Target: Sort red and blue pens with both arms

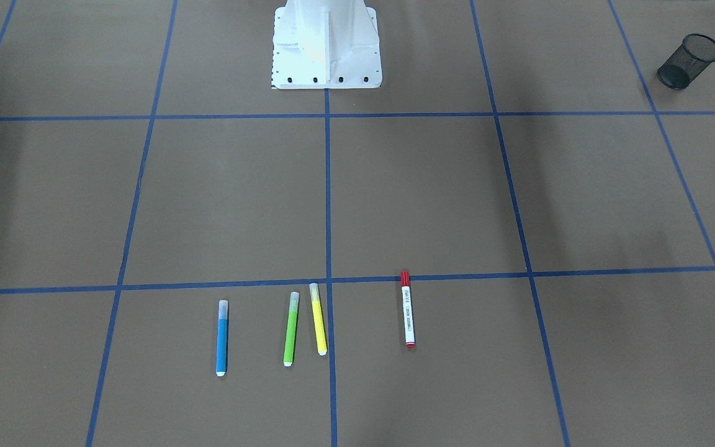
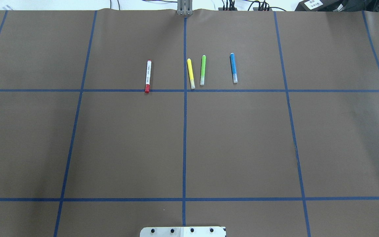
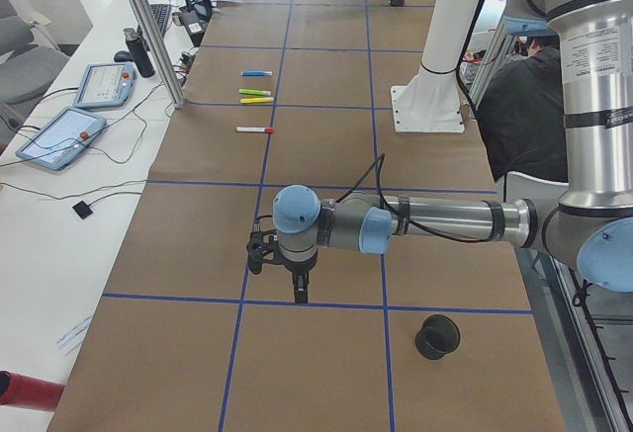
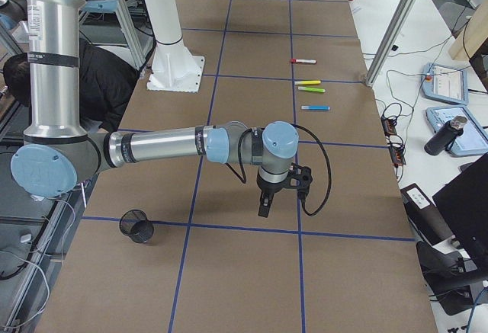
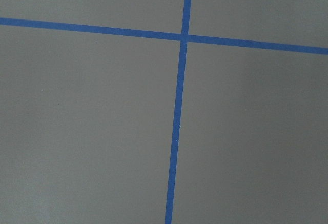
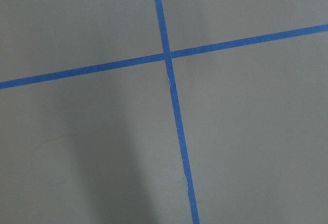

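Observation:
The red pen (image 1: 408,310) (image 2: 148,76), white-barrelled with a red cap, lies at the table's far side, its cap on a blue tape line. The blue pen (image 1: 222,338) (image 2: 233,67), a highlighter with a clear cap, lies in the same row, farther toward my right. Both arms hang over the table's two ends, far from the pens. My left gripper (image 3: 297,289) points down over a tape crossing; my right gripper (image 4: 263,209) does the same. Neither holds anything, and I cannot tell whether either is open or shut. The wrist views show only brown paper and tape.
A green highlighter (image 1: 291,329) and a yellow highlighter (image 1: 318,320) lie between the two pens. A black mesh cup (image 3: 436,336) stands near my left gripper, another mesh cup (image 4: 137,225) near my right. A seated person (image 3: 519,96) is behind the white base (image 1: 326,49).

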Controlling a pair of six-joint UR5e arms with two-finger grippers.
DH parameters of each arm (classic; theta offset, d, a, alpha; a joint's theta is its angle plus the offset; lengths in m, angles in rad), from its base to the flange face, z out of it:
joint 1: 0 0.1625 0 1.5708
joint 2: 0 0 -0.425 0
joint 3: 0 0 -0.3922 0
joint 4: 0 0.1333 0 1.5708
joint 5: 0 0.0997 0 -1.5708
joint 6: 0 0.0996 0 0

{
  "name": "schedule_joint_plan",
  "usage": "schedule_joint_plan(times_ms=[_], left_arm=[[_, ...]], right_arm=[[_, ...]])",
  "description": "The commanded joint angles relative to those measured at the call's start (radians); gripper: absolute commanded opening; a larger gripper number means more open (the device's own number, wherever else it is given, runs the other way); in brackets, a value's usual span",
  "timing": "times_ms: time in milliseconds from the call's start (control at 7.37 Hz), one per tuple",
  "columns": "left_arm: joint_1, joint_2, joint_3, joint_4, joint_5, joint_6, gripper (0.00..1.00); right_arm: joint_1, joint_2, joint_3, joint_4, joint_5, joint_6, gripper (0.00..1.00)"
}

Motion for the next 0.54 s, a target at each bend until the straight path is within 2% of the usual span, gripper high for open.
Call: schedule_joint_plan(times_ms=[0, 407], left_arm=[[0.0, 0.001, -0.002, 0.0, -0.002, 0.002, 1.0], [0.001, -0.001, -0.002, 0.002, -0.002, 0.0, 1.0]], right_arm=[[0.0, -0.001, 0.004, 0.0, -0.001, -0.005, 1.0], [0.0, 0.001, 0.007, 0.002, 0.002, -0.002, 1.0]])
